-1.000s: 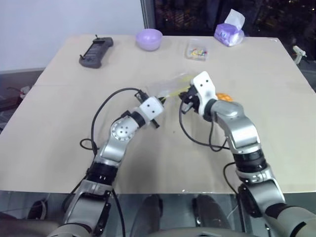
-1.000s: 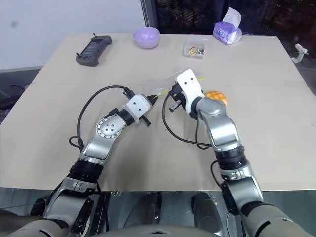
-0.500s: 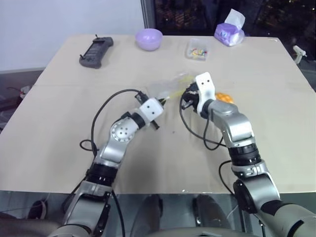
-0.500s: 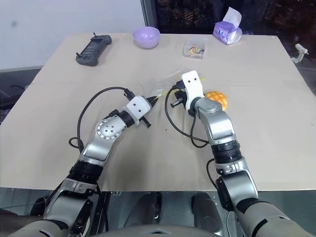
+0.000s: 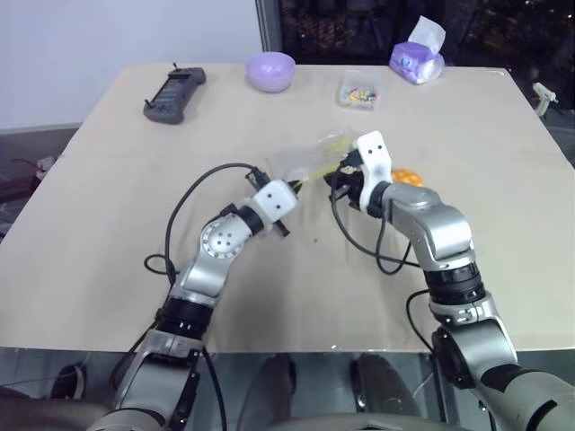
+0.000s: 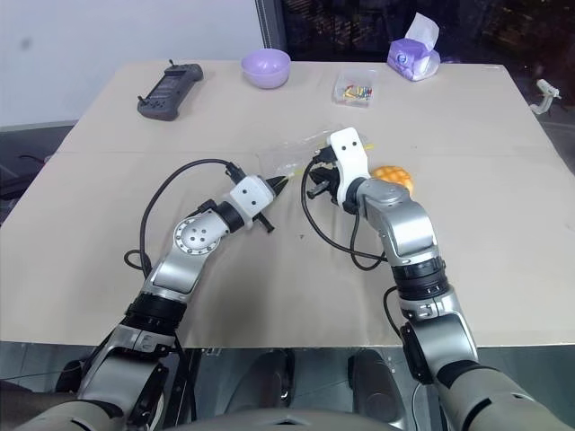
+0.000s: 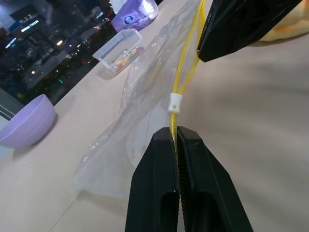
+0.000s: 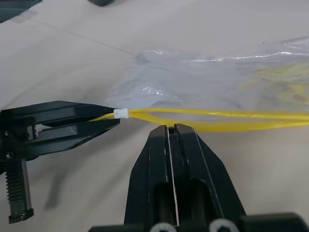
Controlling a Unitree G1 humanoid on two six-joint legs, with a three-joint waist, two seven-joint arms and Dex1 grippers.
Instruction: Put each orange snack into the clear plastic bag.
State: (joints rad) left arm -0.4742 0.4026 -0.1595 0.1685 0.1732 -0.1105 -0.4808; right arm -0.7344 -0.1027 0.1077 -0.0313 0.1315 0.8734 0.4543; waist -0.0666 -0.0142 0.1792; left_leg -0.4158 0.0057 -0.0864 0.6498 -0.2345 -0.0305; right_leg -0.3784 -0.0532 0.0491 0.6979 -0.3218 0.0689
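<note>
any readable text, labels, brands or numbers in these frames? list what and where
None can be read.
Purple tissue pack: a round blue-and-white logo, too blurred to read.
Clear plastic bag: a faint round printed mark, no letters legible.
Dark handheld controller: no legible marking.
Small clear box: coloured bits inside, no label visible.
</note>
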